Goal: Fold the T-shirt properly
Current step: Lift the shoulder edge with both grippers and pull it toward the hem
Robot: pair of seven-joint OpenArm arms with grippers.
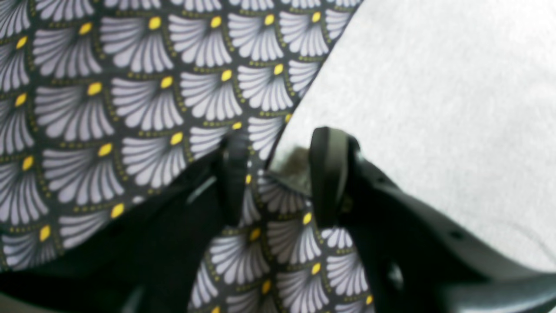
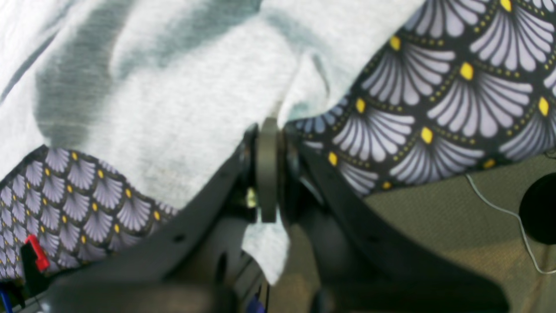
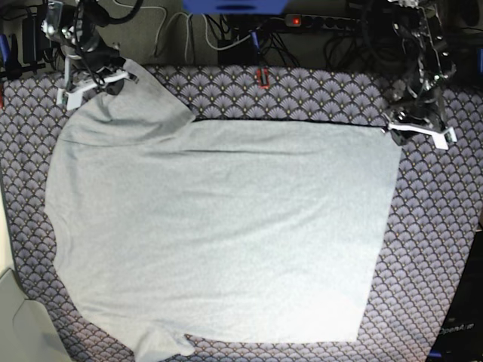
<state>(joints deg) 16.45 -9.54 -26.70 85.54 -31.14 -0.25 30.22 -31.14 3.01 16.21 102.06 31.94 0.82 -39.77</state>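
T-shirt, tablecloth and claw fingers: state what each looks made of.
T-shirt: soft matte knit, probably cotton jersey; speckled heather grey, drapes in loose folds.
Tablecloth: printed woven cloth, matte; fan motifs with yellow dots.
Right claw and left claw: fingers look like hard black plastic, slightly glossy; blur leaves it open.

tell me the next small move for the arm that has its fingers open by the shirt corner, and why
Probably ease the left gripper onto the T-shirt corner and close. Its fingers stand open with only the edge between them, while the right gripper is already shut on a sleeve, so the far edge is held at one end only.
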